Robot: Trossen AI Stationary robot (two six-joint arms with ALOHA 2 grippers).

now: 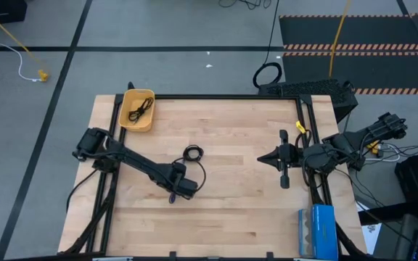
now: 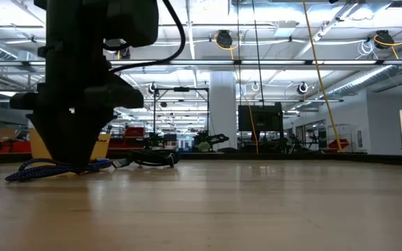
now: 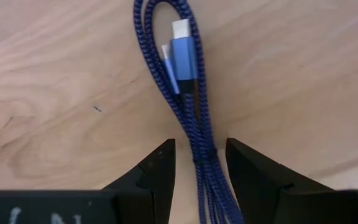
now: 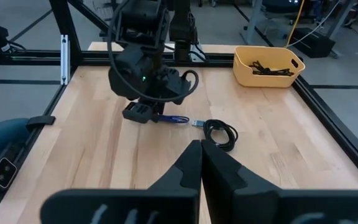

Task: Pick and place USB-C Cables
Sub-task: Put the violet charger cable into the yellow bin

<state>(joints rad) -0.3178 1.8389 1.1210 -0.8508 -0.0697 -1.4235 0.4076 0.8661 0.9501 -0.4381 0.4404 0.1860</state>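
Note:
The blue-purple braided cable (image 3: 188, 106), folded straight, lies flat on the wood with its plugs at one end. My left gripper (image 3: 201, 149) is open and low over it, one finger on each side of the folded strands; I see no touch. The low view shows the left gripper (image 2: 68, 164) down at the table, with the blue cable (image 2: 33, 169) sticking out beside it. The black coiled cable (image 1: 193, 153) lies just beyond the left gripper (image 1: 174, 192). Another black cable (image 1: 141, 110) lies in the yellow bin (image 1: 125, 119). My right gripper (image 4: 201, 155) is shut and waits at the table's right side (image 1: 267, 159).
The yellow bin stands at the table's far left corner. A blue box (image 1: 318, 230) sits at the near right corner. A black frame rail (image 1: 223, 96) runs along the table's edges. Bare wood (image 1: 231, 203) lies between the two arms.

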